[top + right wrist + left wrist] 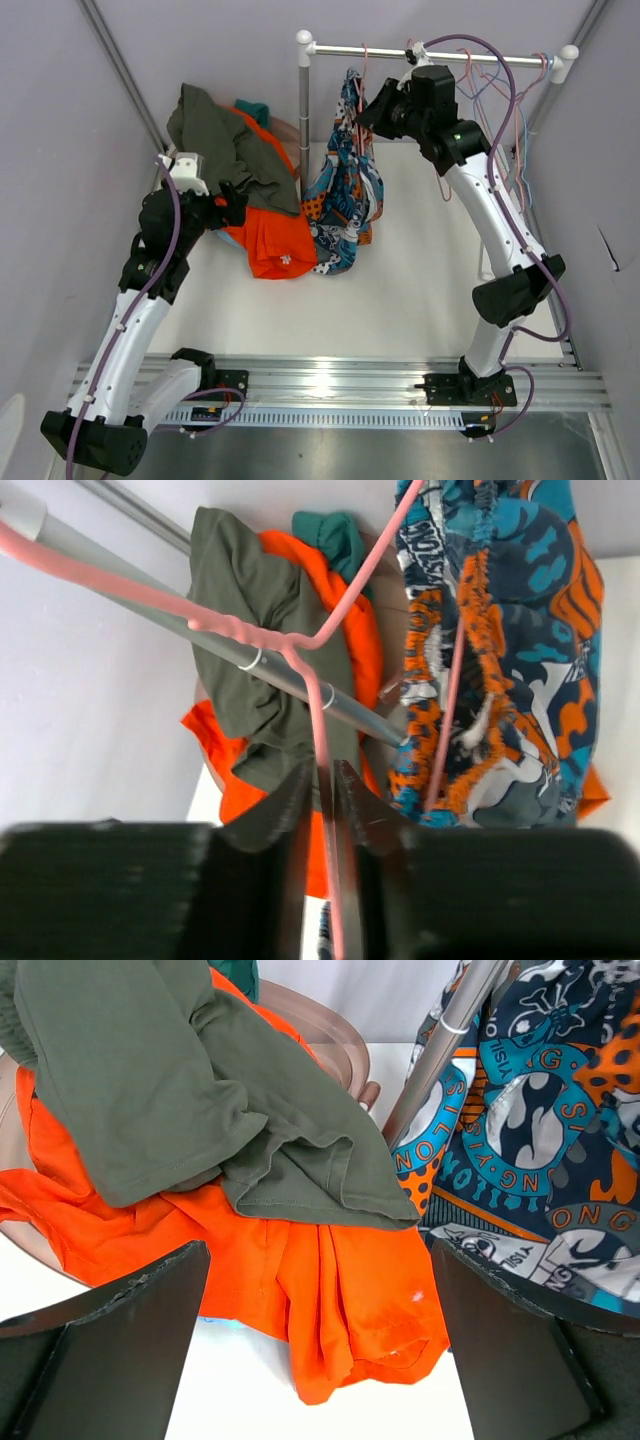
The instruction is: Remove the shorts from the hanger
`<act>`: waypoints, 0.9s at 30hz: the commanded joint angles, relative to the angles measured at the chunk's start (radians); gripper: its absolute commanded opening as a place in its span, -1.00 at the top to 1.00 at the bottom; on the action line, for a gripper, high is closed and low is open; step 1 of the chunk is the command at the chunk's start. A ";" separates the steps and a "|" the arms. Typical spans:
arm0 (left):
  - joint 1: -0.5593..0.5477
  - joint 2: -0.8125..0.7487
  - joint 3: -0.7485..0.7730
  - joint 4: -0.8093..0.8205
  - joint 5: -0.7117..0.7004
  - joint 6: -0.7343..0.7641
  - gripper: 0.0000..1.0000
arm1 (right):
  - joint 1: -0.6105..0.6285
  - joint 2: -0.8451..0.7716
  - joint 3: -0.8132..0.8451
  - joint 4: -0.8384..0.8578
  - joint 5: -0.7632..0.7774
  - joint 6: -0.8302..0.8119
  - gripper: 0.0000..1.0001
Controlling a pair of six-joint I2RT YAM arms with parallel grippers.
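Printed teal-orange-white-navy shorts (345,190) hang on a pink hanger (362,72) from the rail (440,53). My right gripper (364,117) is up beside them, shut on the hanger's thin pink wire (285,640), which runs between its jaws (326,780). The printed shorts (500,650) hang just to the left of it. Olive green shorts (225,140) lie on bright orange shorts (275,245) in a pile at the left, with dark teal cloth (255,107) showing behind. My left gripper (320,1360) stands open over the orange hem (340,1300), holding nothing.
The rack's upright pole (304,110) stands between the pile and the hanging shorts. Several bare pink and blue hangers (500,85) crowd the rail's right end. A tan round rim (320,1020) shows under the pile. Purple walls close in on both sides.
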 commanded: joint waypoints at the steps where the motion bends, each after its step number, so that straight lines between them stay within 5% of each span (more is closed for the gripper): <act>1: -0.002 -0.019 -0.015 0.064 0.023 -0.005 -0.98 | 0.009 0.030 0.058 0.016 0.036 -0.003 0.72; 4: -0.002 -0.017 -0.026 0.067 0.026 -0.005 -0.98 | 0.011 0.030 0.058 0.008 0.040 -0.003 0.99; 14: -0.016 -0.017 0.005 0.083 0.160 0.000 -0.99 | 0.014 -0.015 0.090 0.027 0.056 0.008 1.00; 19: -0.152 0.015 0.161 0.069 0.205 0.009 -0.98 | 0.014 -0.081 0.133 0.061 0.082 0.009 1.00; 27: -0.364 0.112 0.183 0.349 0.502 -0.134 -0.98 | 0.014 -0.154 0.102 0.051 0.100 0.015 1.00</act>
